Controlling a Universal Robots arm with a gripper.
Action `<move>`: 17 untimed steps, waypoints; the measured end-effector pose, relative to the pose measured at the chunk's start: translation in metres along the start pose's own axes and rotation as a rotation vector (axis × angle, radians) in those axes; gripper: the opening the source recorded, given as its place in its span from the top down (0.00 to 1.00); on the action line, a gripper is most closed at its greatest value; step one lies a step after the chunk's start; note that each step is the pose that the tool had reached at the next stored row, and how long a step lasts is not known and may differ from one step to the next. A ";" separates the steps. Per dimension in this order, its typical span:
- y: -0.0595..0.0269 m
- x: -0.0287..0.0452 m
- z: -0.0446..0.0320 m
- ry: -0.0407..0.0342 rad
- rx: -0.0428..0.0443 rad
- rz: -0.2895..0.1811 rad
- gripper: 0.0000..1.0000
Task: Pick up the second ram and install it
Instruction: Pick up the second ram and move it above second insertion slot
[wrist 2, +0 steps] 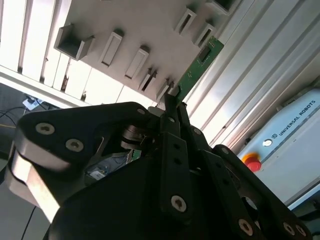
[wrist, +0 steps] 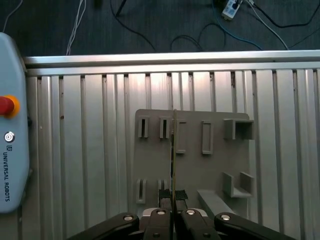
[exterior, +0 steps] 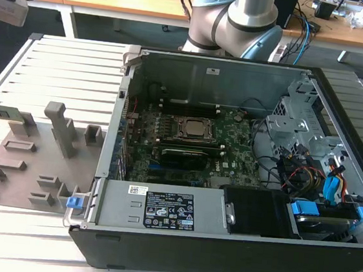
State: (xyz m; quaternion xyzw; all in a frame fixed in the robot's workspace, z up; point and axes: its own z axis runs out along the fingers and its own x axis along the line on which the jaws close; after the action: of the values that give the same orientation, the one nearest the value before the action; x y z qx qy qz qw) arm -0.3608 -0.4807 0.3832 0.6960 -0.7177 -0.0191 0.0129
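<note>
The gripper [wrist: 173,196] has its two black fingers [wrist 2: 169,112] pressed together on one end of the second ram [wrist 2: 197,67]. The thin green stick juts straight out from the fingertips. In the first wrist view the same stick [wrist: 173,150] shows edge-on, a narrow line running out from the clamped jaws over the grey fixture plate [wrist: 192,165]. It lies between two rows of small upright slot holders [wrist: 143,128]. I can't tell whether its far end touches the plate or hangs just clear of it.

The plate rests on a slatted aluminium table [wrist: 90,150]. At the table's edge sits a pale blue-grey teach pendant [wrist: 12,150] with a red emergency button [wrist: 5,106]. The second wrist view catches the pendant [wrist 2: 285,135] and its button [wrist 2: 250,161] beyond the gripper's knuckles, with the plate [wrist 2: 150,25] and its holders past the ram's tip.

In the exterior view the fixture plate [exterior: 29,159] lies on the table [exterior: 71,72] at the exterior view's left. Just beside it stands an open black computer case [exterior: 222,244]. Inside are the green motherboard [exterior: 231,157] with its metal-framed CPU socket [exterior: 195,129], a labelled power supply [exterior: 167,209] along the near wall, and a tangle of cables [exterior: 295,171] toward the exterior view's right. The arm's base [exterior: 236,18] rises behind the case.
</note>
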 end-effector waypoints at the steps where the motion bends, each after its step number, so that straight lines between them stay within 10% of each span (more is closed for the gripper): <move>1: 0.0001 0.0000 -0.0010 0.0000 0.0000 0.000 0.86; 13: 0.0012 -0.0006 -0.0253 -0.0013 0.0001 0.000 0.86; 17: 0.0012 -0.0007 -0.0255 -0.0321 -0.0016 -0.028 0.86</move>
State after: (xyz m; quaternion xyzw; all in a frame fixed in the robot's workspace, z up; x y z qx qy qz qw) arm -0.3608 -0.4802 0.4088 0.7057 -0.7079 -0.0310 0.0016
